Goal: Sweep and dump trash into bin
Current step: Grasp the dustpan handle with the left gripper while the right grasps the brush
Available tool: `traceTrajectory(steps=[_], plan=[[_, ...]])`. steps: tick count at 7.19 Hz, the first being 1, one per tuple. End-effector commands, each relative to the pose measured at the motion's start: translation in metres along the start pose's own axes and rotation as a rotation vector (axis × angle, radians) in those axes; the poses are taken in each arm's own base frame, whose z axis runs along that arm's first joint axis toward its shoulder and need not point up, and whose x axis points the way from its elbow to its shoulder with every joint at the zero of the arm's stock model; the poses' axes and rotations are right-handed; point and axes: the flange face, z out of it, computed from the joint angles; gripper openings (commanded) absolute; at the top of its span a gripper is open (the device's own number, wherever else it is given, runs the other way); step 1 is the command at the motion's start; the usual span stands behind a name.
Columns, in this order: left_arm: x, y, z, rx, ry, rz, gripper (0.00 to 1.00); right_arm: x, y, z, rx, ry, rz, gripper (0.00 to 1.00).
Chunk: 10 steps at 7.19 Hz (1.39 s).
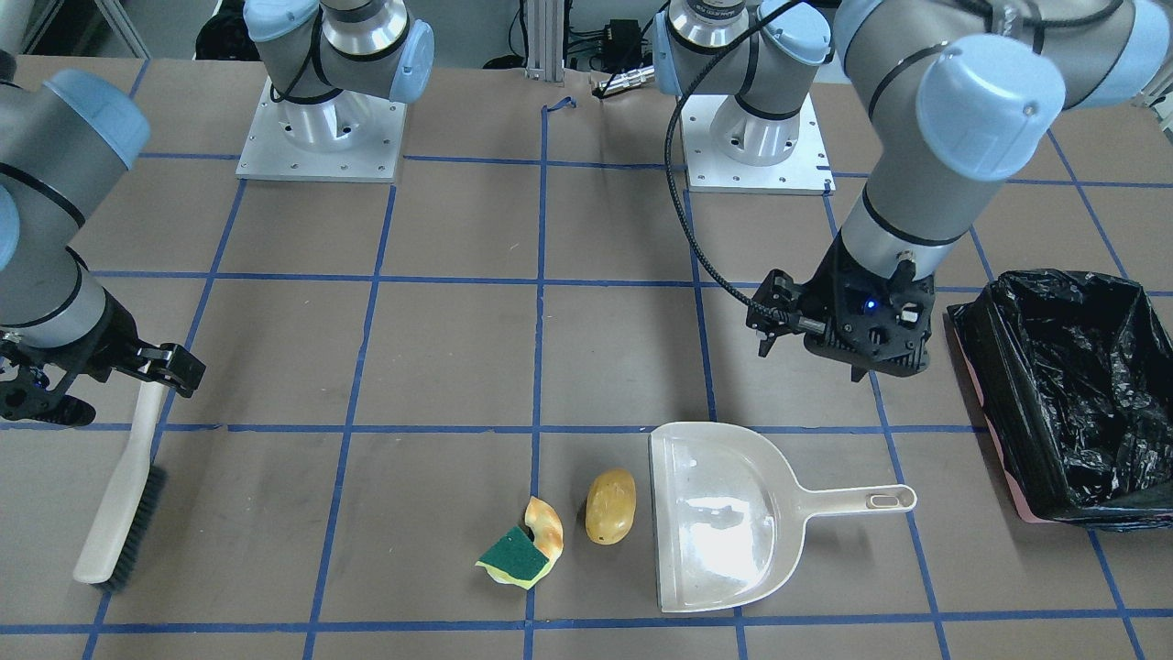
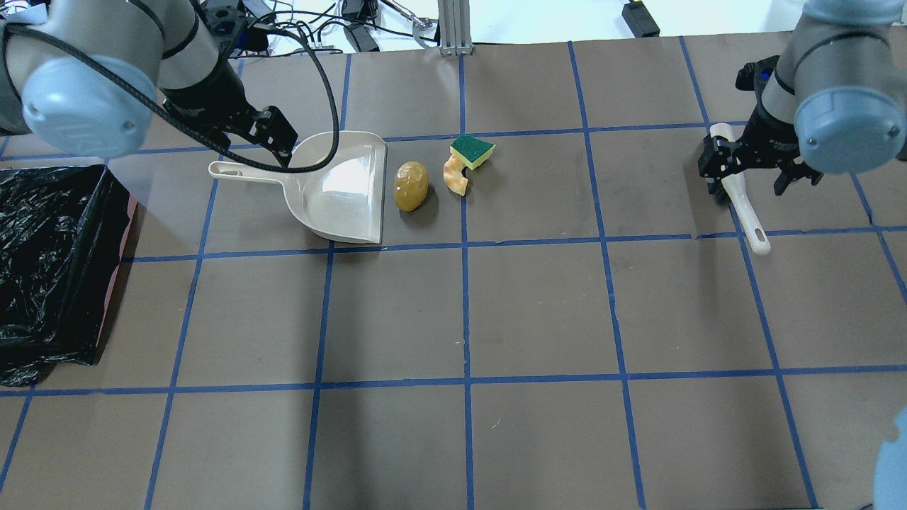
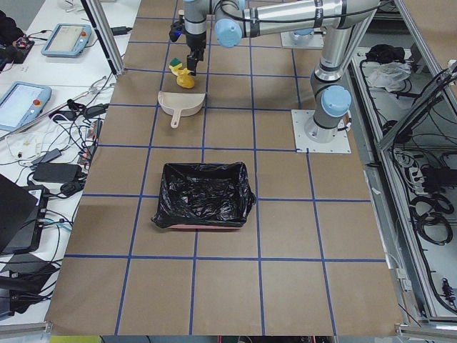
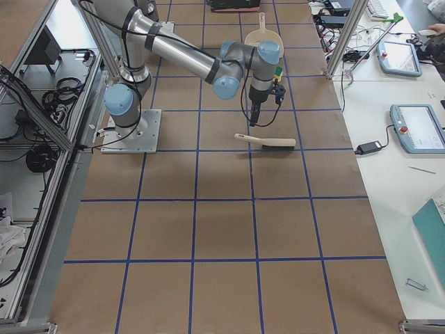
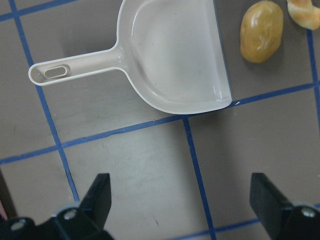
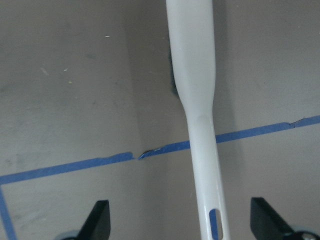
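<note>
The trash lies together on the table: a yellow-brown potato lump (image 1: 610, 506) (image 2: 411, 185) (image 5: 261, 31), a tan croissant piece (image 1: 547, 524) (image 2: 453, 177) and a green-and-yellow sponge (image 1: 513, 556) (image 2: 473, 150). The potato lies just off the open mouth of the beige dustpan (image 1: 724, 518) (image 2: 347, 188) (image 5: 175, 55). My left gripper (image 1: 811, 362) (image 2: 266, 138) (image 5: 182, 200) is open and empty, above the table beside the dustpan handle. My right gripper (image 1: 101, 385) (image 2: 751, 166) (image 6: 182, 225) is open and empty, above the handle of the beige brush (image 1: 124, 500) (image 2: 740, 191) (image 6: 197, 100).
The bin (image 1: 1081, 385) (image 2: 49, 262) (image 3: 203, 193), lined with a black bag, stands on my far left, beyond the dustpan handle. Blue tape lines grid the brown table. Both arm bases stand at the robot's edge of the table.
</note>
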Motion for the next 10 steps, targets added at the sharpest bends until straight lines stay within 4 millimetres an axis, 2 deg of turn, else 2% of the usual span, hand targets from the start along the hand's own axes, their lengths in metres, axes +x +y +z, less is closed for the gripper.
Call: traceTrajectory(steps=[1, 2, 3, 4, 5, 6, 7, 8, 9, 10], plan=[[-0.012, -0.013, 0.069, 0.004, -0.010, 0.452, 1.00, 0.036, -0.005, 0.048, -0.025, 0.017, 0.021, 0.99], [-0.021, -0.021, 0.083, 0.015, -0.027, 0.701, 1.00, 0.045, -0.005, 0.072, -0.065, 0.009, 0.025, 0.93], [-0.033, -0.027, 0.106, 0.019, -0.044, 0.890, 1.00, 0.045, -0.005, 0.073, -0.065, 0.006, 0.027, 0.94], [-0.062, -0.026, 0.126, 0.020, -0.045, 0.947, 1.00, 0.040, -0.006, 0.070, -0.056, -0.002, 0.022, 0.93], [-0.101, -0.020, 0.134, 0.036, -0.044, 0.950, 1.00, 0.039, -0.006, 0.065, -0.046, -0.005, 0.011, 0.89], [-0.116, -0.031, 0.145, 0.021, -0.044, 1.031, 1.00, 0.033, -0.005, 0.056, -0.028, -0.020, -0.001, 0.88], [-0.124, -0.043, 0.142, -0.017, 0.004, 1.044, 0.98, 0.032, -0.004, 0.058, -0.031, -0.024, -0.010, 0.75], [-0.126, -0.046, 0.150, -0.066, 0.072, 1.073, 0.98, 0.032, -0.004, 0.058, -0.030, -0.027, -0.016, 0.64], [-0.126, -0.047, 0.159, -0.071, 0.085, 1.101, 0.98, 0.032, -0.004, 0.058, -0.033, -0.028, -0.018, 0.46], [-0.127, -0.048, 0.160, -0.070, 0.084, 1.111, 0.98, 0.032, -0.004, 0.058, -0.033, -0.028, -0.024, 0.36]])
